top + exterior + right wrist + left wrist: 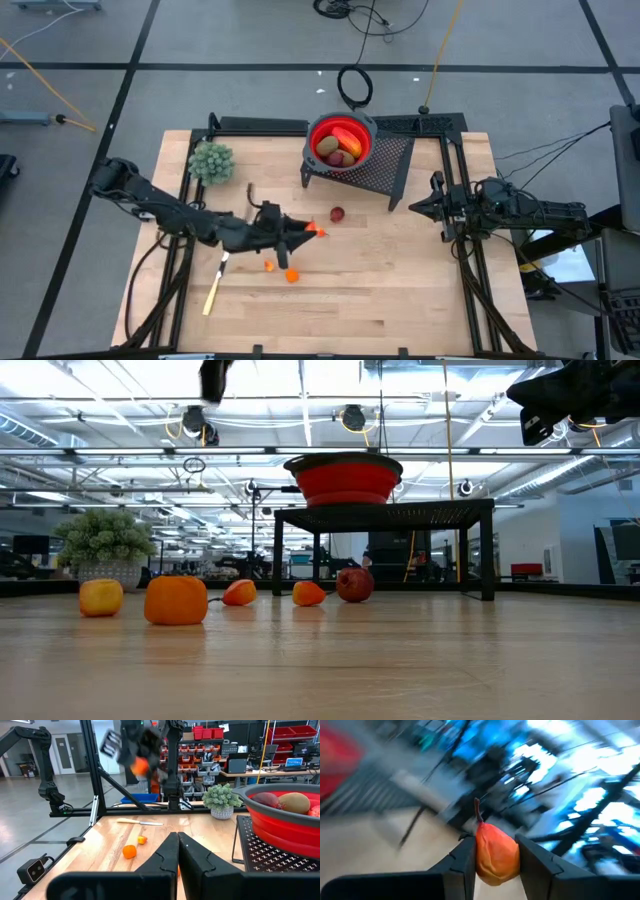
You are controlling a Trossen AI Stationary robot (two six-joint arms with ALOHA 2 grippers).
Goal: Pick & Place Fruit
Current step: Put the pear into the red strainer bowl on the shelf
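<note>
Fruit pieces are lying scattered at the middle of the high view: one small orange fruit with a thin stem (496, 852) is sitting clamped between the two dark fingers of the left gripper (308, 232), which is hanging above the light wooden table (400, 290) just left of centre. Below it in the frame, two tiny orange bits (291, 274) are resting on the wood, well apart from one dark red ball (338, 213) lying to the gripper's upper right. Higher up, a round red bowl (340, 141) is standing on a black perforated metal stand (385, 165) and is holding one elongated red-orange piece (348, 134), two brownish-green ovals (330, 145) and one more dark red ball (336, 157). Toward the upper left, one bushy green clump (211, 161) is sitting, and at lower left one yellow-handled knife (214, 288) is lying. The right gripper (436, 207) is waiting at centre right with its fingers pressed together, empty.
</note>
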